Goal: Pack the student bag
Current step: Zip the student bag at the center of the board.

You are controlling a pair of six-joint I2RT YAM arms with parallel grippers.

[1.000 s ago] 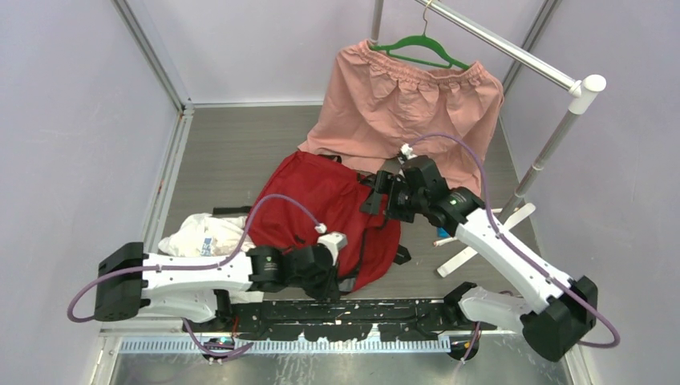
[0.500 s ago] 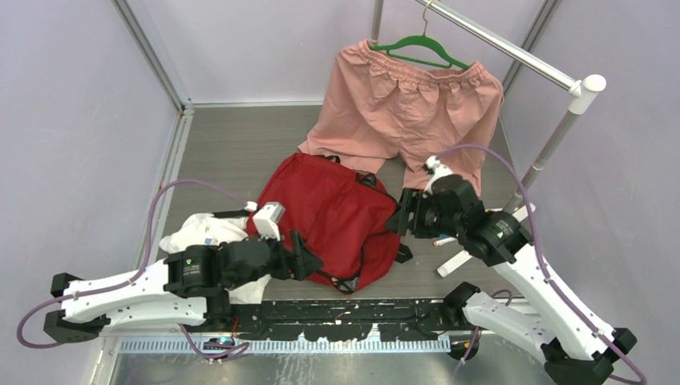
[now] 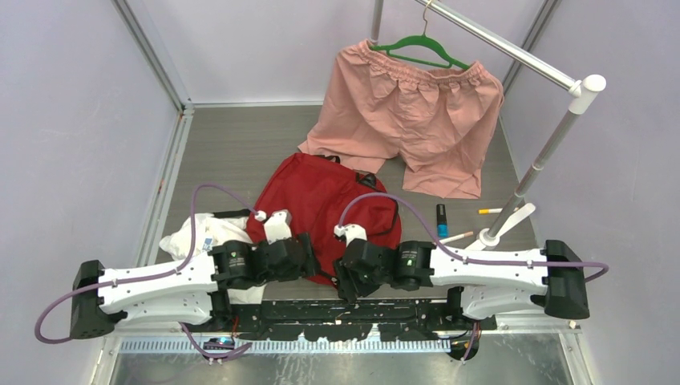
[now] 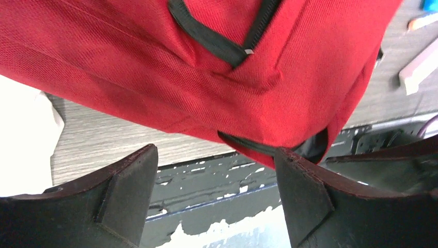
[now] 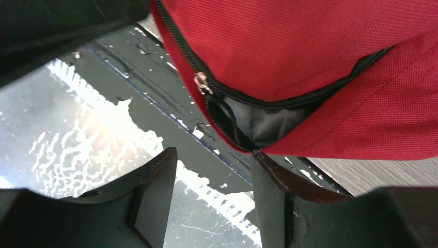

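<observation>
Bag: the student bag [image 3: 325,200] lies flat in the middle of the worktop [image 3: 240,152], its near edge reaching the black rail [image 3: 385,311] at the front.
Opening: the zip is parted at the near corner, with grey lining [image 5: 263,121] showing in the gap and the slider [image 5: 200,83] at one end of it.
Left arm: the left gripper [image 4: 216,155] sits low at the bag's near-left edge, jaws spread wide with nothing between them.
Right arm: the right gripper [image 5: 213,155] sits just in front of the zip gap, jaws released and holding nothing.
Packed so far: hard to say. The gap shows only lining, and the rest of the inside is hidden.
Lying outside: a black marker with a blue end [image 3: 442,220] and a thin pencil-like stick [image 3: 491,210] just right of the bag, and a white plastic bag [image 3: 196,237] against its left side.
Left to do: most of it, I'd judge. The mouth needs widening, the loose things must go in, and the zip must be closed.
</observation>
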